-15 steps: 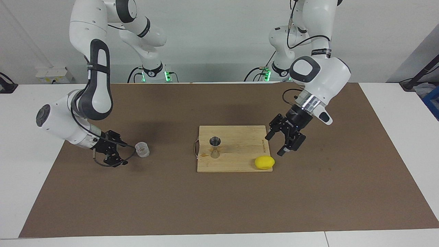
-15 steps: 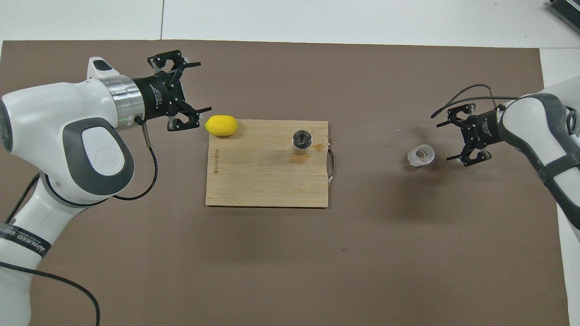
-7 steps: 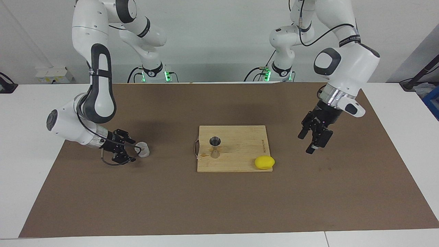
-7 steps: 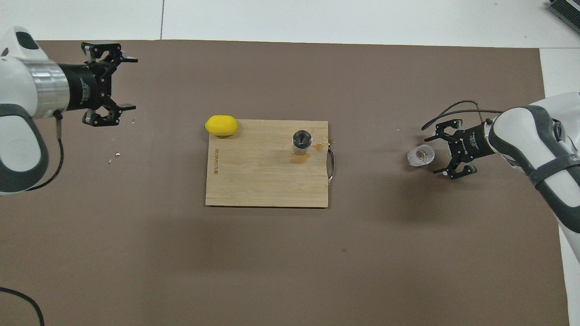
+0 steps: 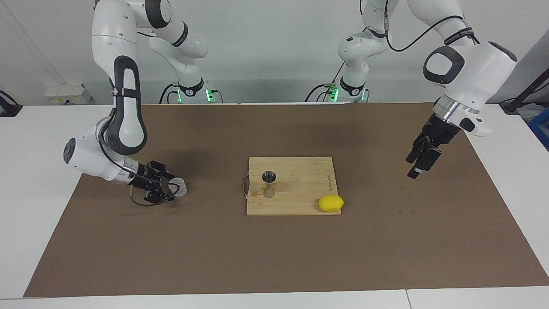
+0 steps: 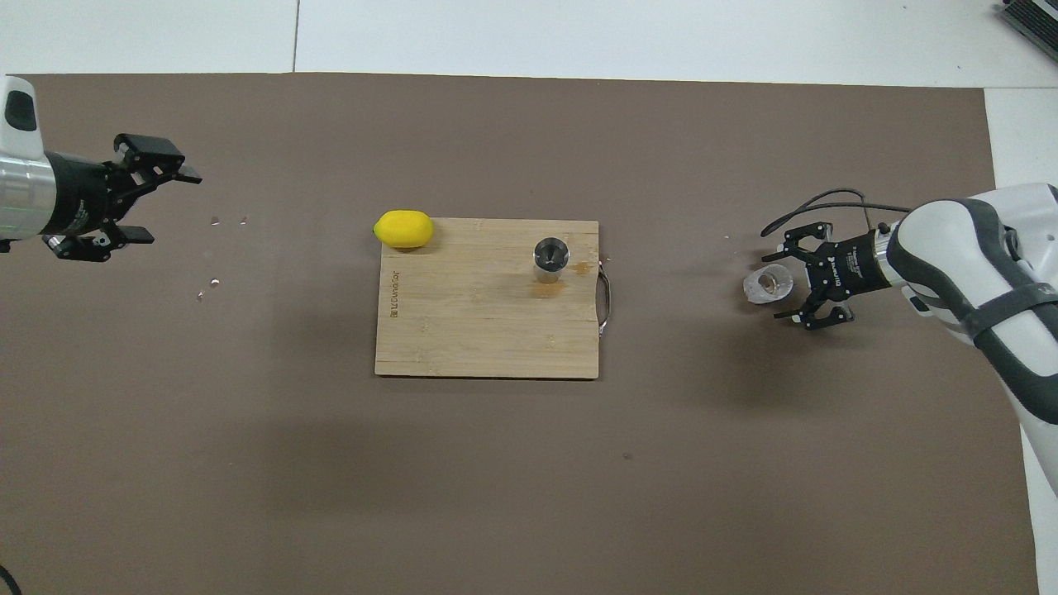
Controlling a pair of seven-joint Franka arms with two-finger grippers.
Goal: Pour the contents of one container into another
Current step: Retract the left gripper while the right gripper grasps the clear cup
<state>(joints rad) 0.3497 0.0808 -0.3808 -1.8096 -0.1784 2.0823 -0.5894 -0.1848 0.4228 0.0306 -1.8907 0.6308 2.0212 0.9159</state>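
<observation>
Your right gripper [image 5: 172, 189] is closing in around the clear cup [image 5: 178, 187], fingers apart, maybe touching, while your left gripper [image 6: 165, 204] is pulling away open.

Shiny steel jigger [image 5: 269, 177], frosted perhaps-plastic cup [image 6: 768, 285], bamboo-look board [image 5: 300, 189], matt brown mat [image 5: 274, 253]

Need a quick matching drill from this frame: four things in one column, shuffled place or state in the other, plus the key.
Things:
1. clear cup
2. steel jigger
3. lemon
4. left gripper

Places or states:
A. upright on the cutting board, toward its handle end
B. up over bare mat at the left arm's end of the table
C. on the mat, between the right gripper's fingers
D. at the board's corner, farther from the robots than the jigger

Pairs: 1-C, 2-A, 3-D, 4-B
</observation>
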